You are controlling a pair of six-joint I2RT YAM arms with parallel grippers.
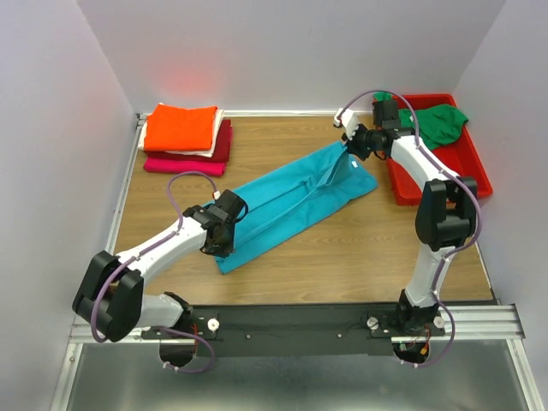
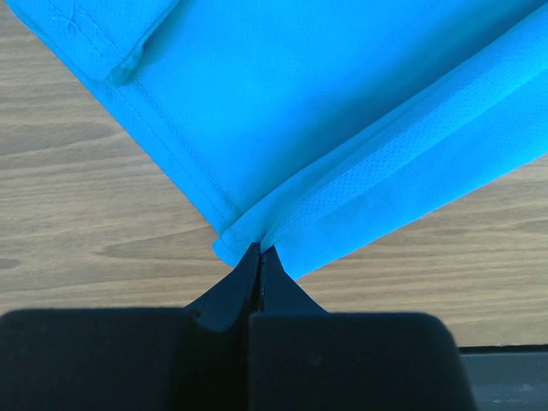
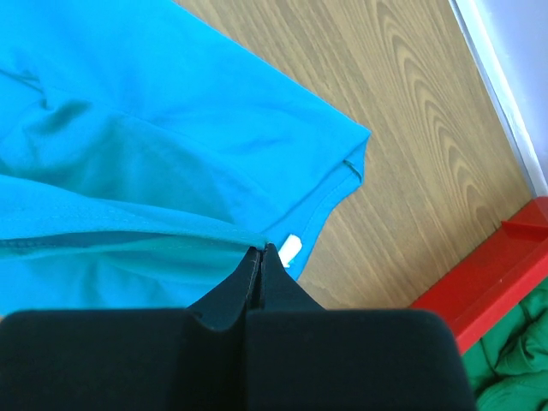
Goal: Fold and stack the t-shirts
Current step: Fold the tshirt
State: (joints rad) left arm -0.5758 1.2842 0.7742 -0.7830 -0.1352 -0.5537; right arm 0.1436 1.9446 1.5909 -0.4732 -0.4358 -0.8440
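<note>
- Our left fingers (image 2: 242,281) are pressed together, pinching the hem corner of the teal t-shirt (image 1: 291,201).
- Our right fingers (image 3: 242,281) clamp its neckline, beside the white label (image 3: 292,249).
- We see it lying diagonally across the surface (image 1: 360,257).
- Just beyond the right arm, a green t-shirt (image 1: 441,124) sits in the red bin (image 1: 467,167); the folded stack (image 1: 181,127) is far left.
</note>
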